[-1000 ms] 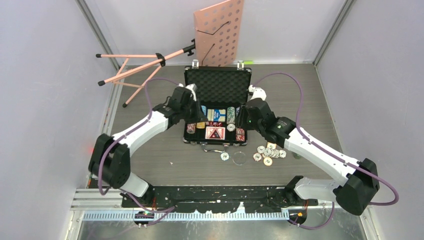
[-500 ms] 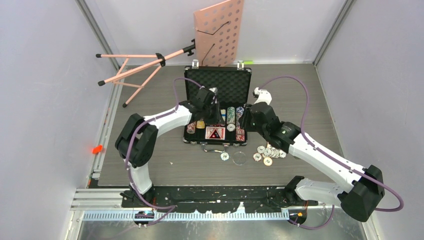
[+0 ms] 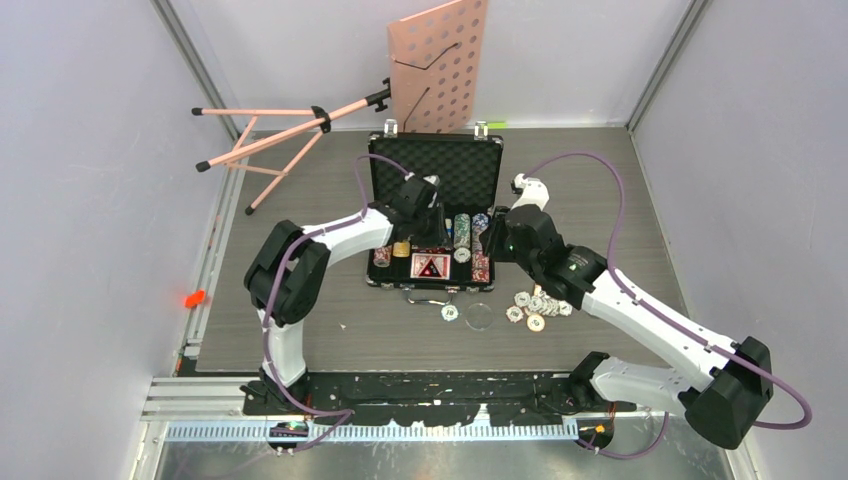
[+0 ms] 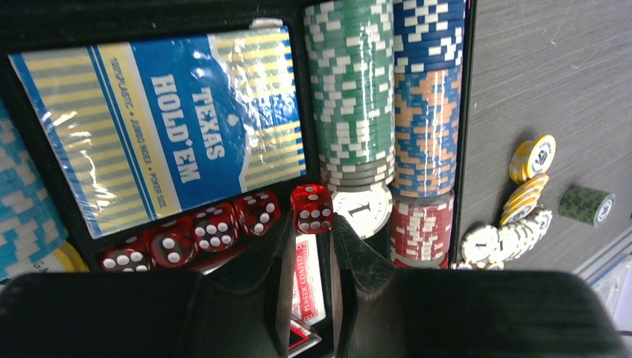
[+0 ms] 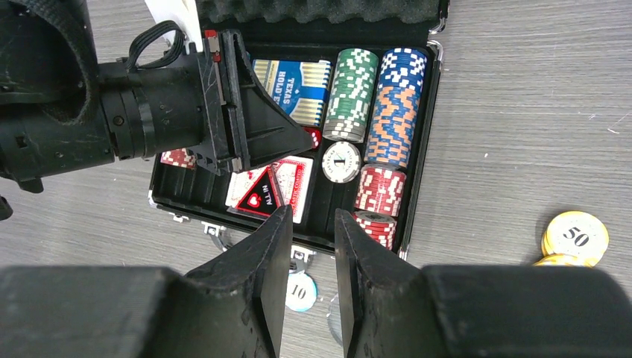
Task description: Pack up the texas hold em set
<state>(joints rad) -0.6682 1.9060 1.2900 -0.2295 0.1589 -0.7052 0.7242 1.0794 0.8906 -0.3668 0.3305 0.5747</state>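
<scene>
Grey table (image 3: 300,325), white walls (image 3: 100,150). My left gripper (image 4: 311,224) has swung in over the case (image 3: 440,165), fingers (image 4: 277,253) narrow, a die (image 4: 311,207) at their tips beside four other dice (image 4: 194,235); gripped or not, I can't tell. My right gripper (image 5: 311,224) hovers narrow, empty. Dice nearly packed, I'd say; loose chips (image 3: 538,305) wait outside the case.

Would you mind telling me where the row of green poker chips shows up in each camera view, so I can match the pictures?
Top external: the green chip row sits mid-frame, inside the open case, right of its middle.
Left wrist: top centre.
Right wrist: upper centre.
Shared landmark: the white "1" chip lies at the row's lower end in every view.
</scene>
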